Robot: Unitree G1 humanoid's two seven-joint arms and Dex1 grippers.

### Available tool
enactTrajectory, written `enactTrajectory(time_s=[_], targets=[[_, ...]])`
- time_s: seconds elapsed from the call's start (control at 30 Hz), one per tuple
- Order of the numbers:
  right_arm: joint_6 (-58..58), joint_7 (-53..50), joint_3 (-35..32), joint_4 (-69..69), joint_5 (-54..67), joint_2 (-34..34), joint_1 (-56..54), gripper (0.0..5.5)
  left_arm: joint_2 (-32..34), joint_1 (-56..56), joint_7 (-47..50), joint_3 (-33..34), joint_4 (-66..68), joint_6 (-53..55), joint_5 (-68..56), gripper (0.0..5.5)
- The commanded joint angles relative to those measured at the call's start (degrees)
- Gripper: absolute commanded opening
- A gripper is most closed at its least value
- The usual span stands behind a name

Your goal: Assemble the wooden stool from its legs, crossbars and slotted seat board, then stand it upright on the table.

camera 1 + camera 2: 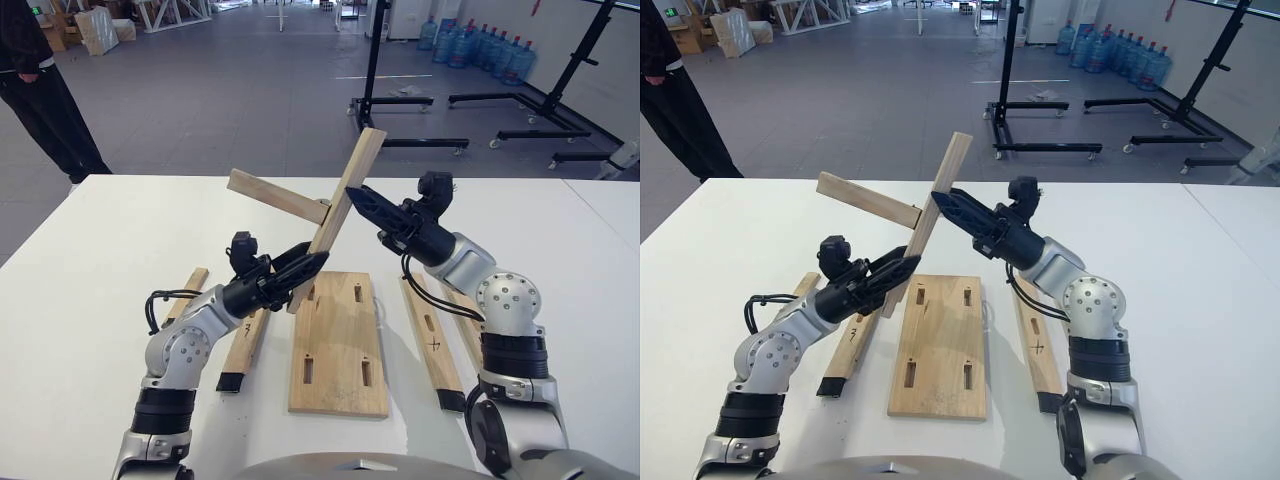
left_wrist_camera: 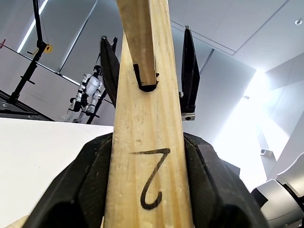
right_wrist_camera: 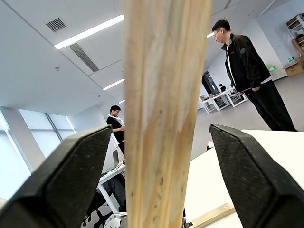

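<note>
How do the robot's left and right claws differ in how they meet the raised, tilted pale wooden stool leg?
The left claw is shut on the tilted pale wooden stool leg, fingers pressed to its sides; the right claw is open, gaps showing either side. The left claw holds the leg's lower part; the right claw sits higher, near the pale wooden crossbar. Both are black and two-fingered.

One slotted seat board (image 1: 340, 350), one crossbar (image 1: 275, 195), five other wooden bars (image 1: 430, 335).
</note>
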Motion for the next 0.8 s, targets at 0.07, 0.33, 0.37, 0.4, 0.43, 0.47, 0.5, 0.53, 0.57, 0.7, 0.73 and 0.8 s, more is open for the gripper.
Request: enactTrajectory(time_s=[0.07,0.33,0.37,0.4,0.43,0.47,0.5,0.53,0.57,0.7,0.73,0.8], targets=[[2.56,0.86,-0.86,-0.18,3.34,-0.63,-1.51,3.78,-0.19,1.66,0.40,-0.68,-2.67,0.57,-1.15,2.04],[3.21,7.47,-0.74,-1.78,5.35,-2.13,-0.44,2.29,0.09,4.32,1.11,-1.30,-4.98,1.42,-2.39,2.04],[3.14,7.45,-0.26,-1.50,4.74,-2.19,-0.66,2.16,0.14,4.47,1.10,-1.51,-5.09,1.41,-2.26,2.04],[2.97,7.32,0.05,-1.27,4.25,-2.20,-0.82,2.08,0.18,4.48,1.15,-1.68,-5.13,1.45,-2.14,2.04],[2.86,7.20,0.31,-1.10,3.92,-2.21,-0.98,2.07,0.14,4.43,1.24,-1.80,-5.11,1.44,-2.08,2.04],[2.78,7.14,0.46,-0.98,3.68,-2.20,-1.09,2.07,0.15,4.31,1.29,-1.91,-4.99,1.36,-1.92,2.04],[2.71,7.13,0.51,-0.90,3.51,-2.16,-1.16,2.07,0.13,4.25,1.33,-2.00,-4.86,1.26,-1.79,2.04],[2.52,7.25,0.54,-0.89,3.35,-2.13,-1.18,2.07,0.09,4.17,1.46,-2.02,-4.67,1.10,-1.58,2.04],[2.14,7.59,0.51,-1.02,3.22,-2.12,-1.09,2.07,-0.02,4.00,1.73,-1.92,-4.26,0.90,-1.29,2.04],[-0.50,9.47,0.01,-1.77,1.93,-2.27,-0.38,2.07,0.22,4.12,1.91,-2.59,-3.37,-0.50,0.94,2.04],[-1.06,9.63,-0.36,-1.72,1.63,-2.44,-0.34,2.07,0.18,4.17,2.61,-2.76,-3.07,-0.57,1.48,2.04],[-1.59,9.88,-1.93,-0.81,1.68,-3.33,-1.02,2.06,-0.71,4.36,4.21,-1.93,-2.42,0.47,-0.12,2.55]])
